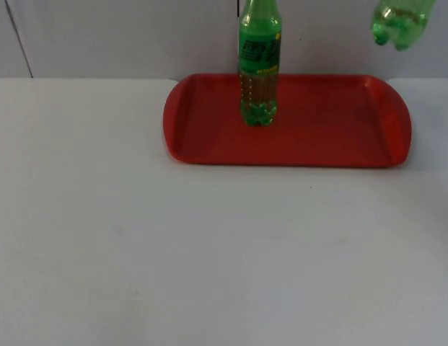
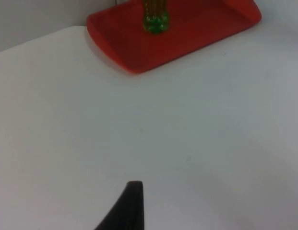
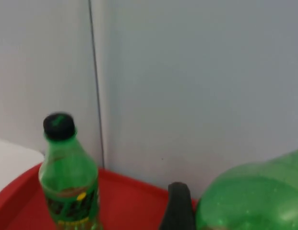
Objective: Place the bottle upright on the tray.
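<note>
Red tray point(image 1: 332, 140) lies at the far edge of the table point(image 1: 173, 252), long side along the wall point(image 1: 123, 36). One green bottle point(image 1: 259, 65) already stands upright on it, toward the tray's 10 o'clock area, cap on, base flat on the floor. A second bottle point(image 1: 400, 20) hangs in the air above the tray's 2 o'clock corner, well clear of the surface, base downward and a little tilted. From the right wrist view its green body point(image 3: 254, 196) sits just beside a black fingertip point(image 3: 177, 206), so I judge the right gripper is carrying it; I cannot tell how its fingers stand on the bottle. Holding it high makes sense: it clears the rim and the standing bottle before descent. The open stretch of tray right of the first bottle looks like the target, far enough apart that neither gets knocked. The left arm waits back over the near table, one fingertip point(image 2: 127, 208) visible, looking toward the tray point(image 2: 196, 33); its fingers' state I cannot tell.
</note>
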`<state>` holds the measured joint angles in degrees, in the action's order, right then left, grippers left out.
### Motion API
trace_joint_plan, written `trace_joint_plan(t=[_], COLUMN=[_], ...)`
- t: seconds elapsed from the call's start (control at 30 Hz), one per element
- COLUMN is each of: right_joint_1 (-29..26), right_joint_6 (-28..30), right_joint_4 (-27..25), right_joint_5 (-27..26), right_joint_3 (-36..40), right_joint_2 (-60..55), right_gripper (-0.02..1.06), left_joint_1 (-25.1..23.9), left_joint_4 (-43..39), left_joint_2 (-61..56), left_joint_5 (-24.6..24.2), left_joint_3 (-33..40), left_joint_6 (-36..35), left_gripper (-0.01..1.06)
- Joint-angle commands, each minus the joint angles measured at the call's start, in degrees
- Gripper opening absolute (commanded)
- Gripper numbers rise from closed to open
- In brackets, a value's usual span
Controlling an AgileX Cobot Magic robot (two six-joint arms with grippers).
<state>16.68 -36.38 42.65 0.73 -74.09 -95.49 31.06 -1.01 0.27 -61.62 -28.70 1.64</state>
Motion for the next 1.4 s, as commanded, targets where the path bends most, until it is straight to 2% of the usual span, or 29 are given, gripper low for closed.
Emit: trace_joint_plan(t=[0.0,0.37,0.53,0.63,0.9,1.1,1.37], right_joint_1=[-0.20,-0.20,-0.33,-0.44,-2.65,-3.48,-3.48], right_joint_6=[-0.27,1.77,1.77,2.06,2.73,4.50,4.96], right_joint_4=[0.70,0.70,0.70,0.70,0.70,0.70,0.70], right_joint_5=[-3.02,-2.30,-5.60,-5.45,-6.76,-10.56,-10.84], right_joint_3=[-0.28,-10.52,-13.52,-15.07,-15.64,-15.64,-15.64], right_joint_2=[-1.89,-14.59,-20.01,-23.10,-27.12,-30.33,-31.20], right_gripper=[0.00,0.00,0.00,0.00,0.00,0.00,0.00], left_joint_1=[0.34,0.34,0.34,0.34,0.34,0.34,0.34], left_joint_4=[0.36,0.36,0.36,0.36,0.36,0.36,0.36], left_joint_2=[-0.27,-0.27,-0.27,-0.27,-0.27,-0.27,-0.27], left_joint_5=[0.04,0.04,0.04,0.04,0.04,0.04,0.04], left_joint_3=[0.26,0.26,0.26,0.26,0.26,0.26,0.26], left_joint_6=[0.07,0.07,0.07,0.07,0.07,0.07,0.07], left_gripper=[1.05,1.05,1.05,1.05,1.05,1.05,1.05])
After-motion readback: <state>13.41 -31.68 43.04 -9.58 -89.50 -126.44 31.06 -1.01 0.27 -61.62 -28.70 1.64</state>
